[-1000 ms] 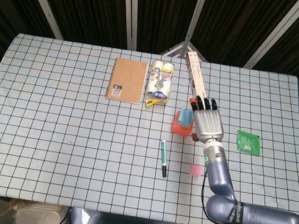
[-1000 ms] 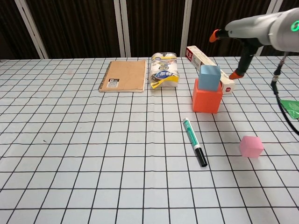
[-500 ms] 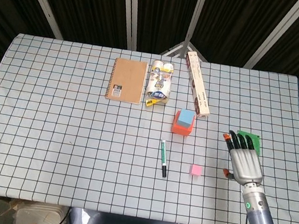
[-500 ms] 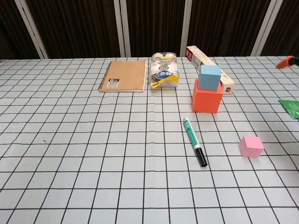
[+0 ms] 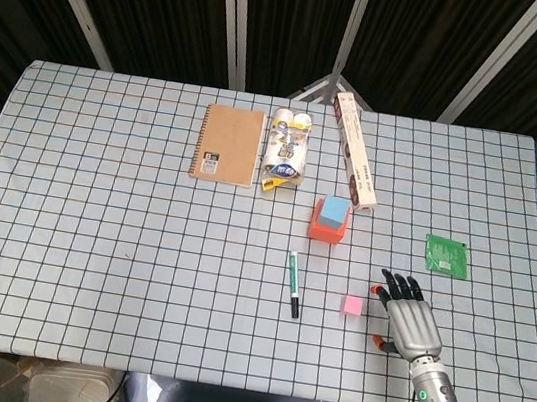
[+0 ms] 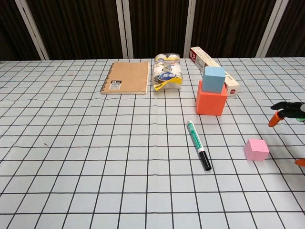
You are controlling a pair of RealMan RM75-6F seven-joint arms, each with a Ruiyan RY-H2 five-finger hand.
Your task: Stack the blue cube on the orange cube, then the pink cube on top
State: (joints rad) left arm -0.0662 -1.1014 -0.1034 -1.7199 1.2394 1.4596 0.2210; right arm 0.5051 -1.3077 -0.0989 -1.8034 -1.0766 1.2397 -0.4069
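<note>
The blue cube (image 5: 333, 211) (image 6: 214, 78) sits on top of the orange cube (image 5: 327, 229) (image 6: 211, 101) near the middle of the table. The small pink cube (image 5: 352, 306) (image 6: 256, 150) lies alone on the cloth, nearer the front. My right hand (image 5: 409, 316) is just right of the pink cube, fingers spread, holding nothing and apart from it. In the chest view only its black, orange-tipped fingers (image 6: 276, 118) show at the right edge. My left hand is out of the chest view, but its fingers show at the left edge of the head view.
A green marker (image 5: 292, 284) (image 6: 198, 151) lies left of the pink cube. A notebook (image 5: 227, 144), a roll pack (image 5: 287, 149) and a long box (image 5: 352, 162) lie at the back. A green packet (image 5: 445, 255) is right of the stack.
My right hand left the stacked cubes, swung out to the right, then came down and left to just beside the pink cube. The cubes have not moved.
</note>
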